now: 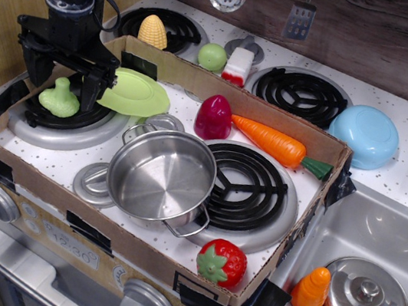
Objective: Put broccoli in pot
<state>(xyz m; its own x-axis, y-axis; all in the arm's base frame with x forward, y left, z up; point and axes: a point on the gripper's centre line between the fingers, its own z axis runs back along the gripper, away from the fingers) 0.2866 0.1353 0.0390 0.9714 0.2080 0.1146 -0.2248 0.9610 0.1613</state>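
Note:
The pale yellow-green broccoli (60, 97) lies on the front left burner inside the cardboard tray. My black gripper (63, 84) hangs just above it, open, with one finger on each side of the broccoli. The shiny steel pot (161, 176) stands empty in the middle of the tray, to the right of the broccoli and nearer the front.
A light green plate (137, 93) lies just right of the gripper. A magenta vegetable (213, 116), a carrot (277, 144) and a strawberry (221, 262) are in the cardboard tray (134, 249). Corn (153, 32), a green ball (212, 56), a blue bowl (364, 135) and a steel lid (366, 297) lie outside.

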